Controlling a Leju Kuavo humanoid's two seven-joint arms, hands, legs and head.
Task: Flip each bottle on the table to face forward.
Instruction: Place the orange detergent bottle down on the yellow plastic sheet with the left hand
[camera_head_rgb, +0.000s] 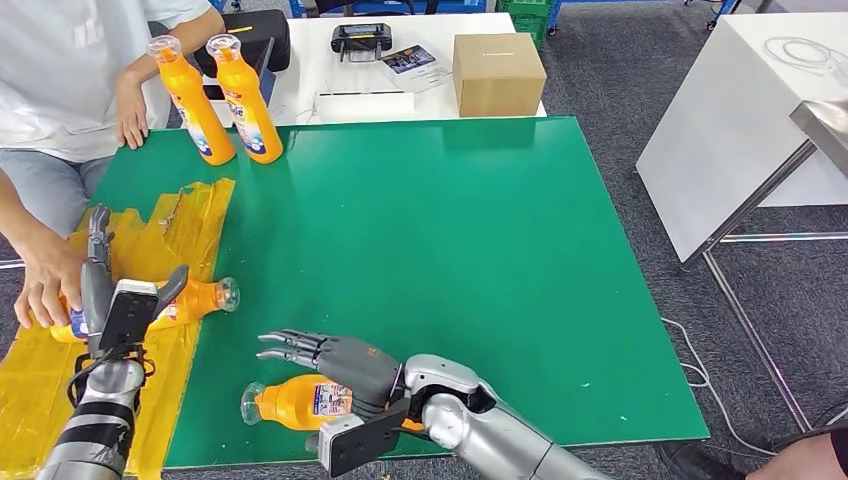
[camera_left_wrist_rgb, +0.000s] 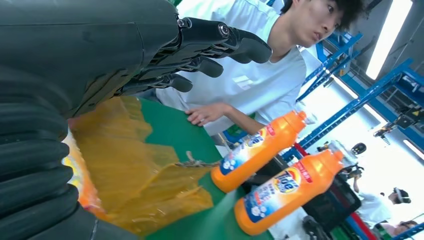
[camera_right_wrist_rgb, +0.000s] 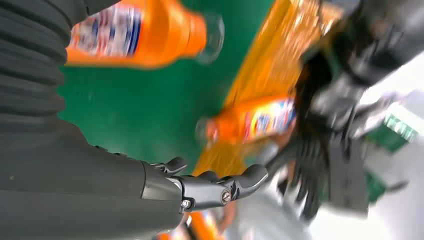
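Hovering over a lying bottle (camera_head_rgb: 298, 401) near the counter's (camera_head_rgb: 450, 260) front edge, my right hand (camera_head_rgb: 340, 362) had its fingers (camera_head_rgb: 290, 345) apart, gripping nothing. My left hand (camera_head_rgb: 98, 285), fingers spread, stood beside another lying bottle (camera_head_rgb: 190, 300) on yellow plastic (camera_head_rgb: 190, 225); a person's hand (camera_head_rgb: 45, 285) touched it. Two bottles (camera_head_rgb: 225, 95) stood upright at the far left corner.

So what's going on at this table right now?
A humanoid robot is sorting orange bottles on a green table. Its right hand, fingers spread, hovers over a lying bottle. Its left hand is by another lying bottle on yellow plastic, which a person's hand touches. Two bottles stand at the far edge.
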